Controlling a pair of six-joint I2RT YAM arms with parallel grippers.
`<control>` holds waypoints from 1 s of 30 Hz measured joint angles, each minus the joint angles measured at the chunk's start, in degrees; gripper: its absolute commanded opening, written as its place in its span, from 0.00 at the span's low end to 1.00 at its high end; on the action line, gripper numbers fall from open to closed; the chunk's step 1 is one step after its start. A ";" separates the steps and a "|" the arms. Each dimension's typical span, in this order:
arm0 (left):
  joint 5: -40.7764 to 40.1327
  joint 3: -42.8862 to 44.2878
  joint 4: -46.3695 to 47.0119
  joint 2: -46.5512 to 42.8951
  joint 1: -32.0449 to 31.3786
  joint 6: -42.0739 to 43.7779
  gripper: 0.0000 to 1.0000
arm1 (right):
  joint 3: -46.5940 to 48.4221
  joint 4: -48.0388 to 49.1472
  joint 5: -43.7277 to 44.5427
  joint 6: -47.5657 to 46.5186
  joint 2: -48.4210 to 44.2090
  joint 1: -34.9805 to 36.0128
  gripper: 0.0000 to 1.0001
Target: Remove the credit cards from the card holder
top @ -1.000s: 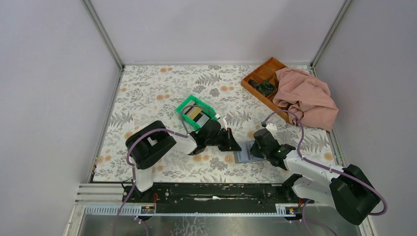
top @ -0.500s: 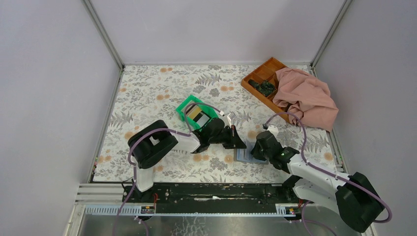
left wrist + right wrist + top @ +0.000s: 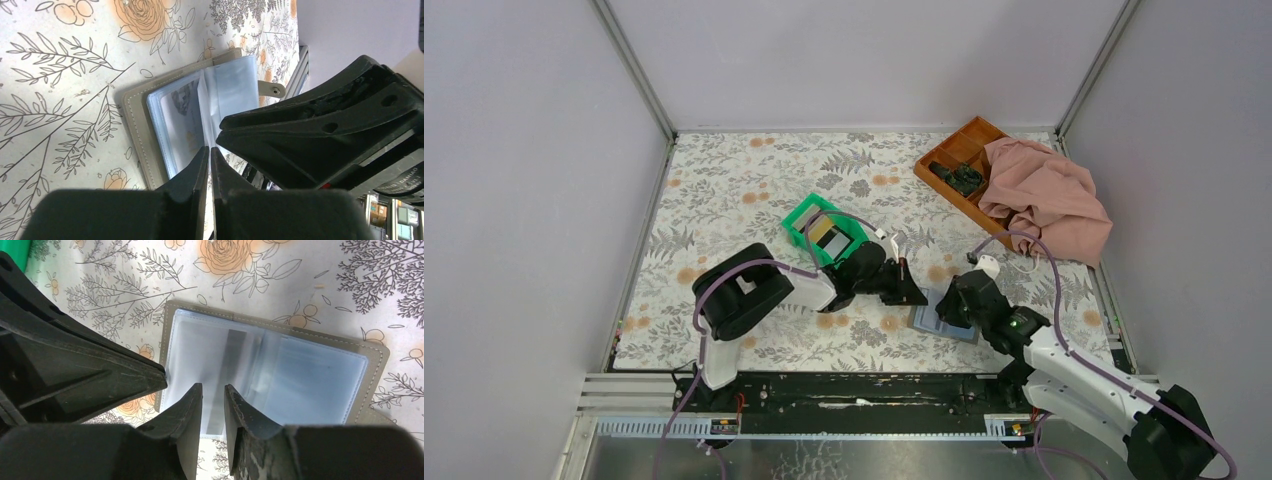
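The card holder [image 3: 944,323] lies open on the floral mat, its clear blue-grey sleeves [image 3: 280,375] facing up inside a tan cover [image 3: 142,135]. My left gripper [image 3: 210,149] [image 3: 914,293] has its jaws almost together at the holder's edge. A clear leaf [image 3: 206,107] stands up and runs into the slit between them. My right gripper [image 3: 214,387] [image 3: 951,306] hovers over the holder's middle, open, nothing between its fingers. Credit cards [image 3: 828,236] lie in the green bin [image 3: 804,216]. Faint card shapes [image 3: 186,125] show through the sleeves.
An orange-brown compartment tray [image 3: 949,152] sits at the back right, partly under a pink cloth [image 3: 1049,195]. The two arms are close together over the holder; the right gripper's black body [image 3: 325,130] fills the right side of the left wrist view. The rail runs along the near edge.
My right gripper's jaws have parted and the arm has moved slightly. The card holder has shifted right and turned. My left gripper moved slightly right, still nearly closed.
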 measured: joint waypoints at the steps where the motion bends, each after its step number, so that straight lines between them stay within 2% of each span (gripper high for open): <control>1: 0.00 0.15 0.00 0.00 -0.02 0.00 0.11 | 0.00 -0.24 0.00 0.02 -0.15 0.00 0.30; 7: -0.02 0.63 0.04 0.13 -0.11 0.00 0.11 | 0.04 -2.97 1.11 0.22 -1.66 0.00 0.31; 11: -0.02 1.18 -0.04 0.46 -0.33 0.00 0.11 | 0.33 -6.08 5.01 1.51 -5.25 0.00 0.31; 14: -0.02 1.75 -0.11 0.61 -0.57 0.00 0.11 | 0.81 -8.52 8.41 2.97 -7.37 0.00 0.25; 16: -0.02 2.08 -0.17 0.63 -0.72 -0.02 0.11 | 0.92 -9.53 9.68 3.65 -7.54 0.00 0.17; 19: -0.02 2.69 -0.20 0.74 -0.96 -0.02 0.11 | 1.73 -11.13 10.75 4.76 -4.00 0.00 0.11; 24: 0.02 3.85 -0.24 1.51 -1.20 -0.02 0.11 | 3.52 -11.02 9.53 5.31 6.27 0.00 0.08; 30: 0.20 5.18 -0.17 3.08 -1.29 -0.04 0.11 | 2.67 -8.66 7.30 6.01 6.86 0.00 0.07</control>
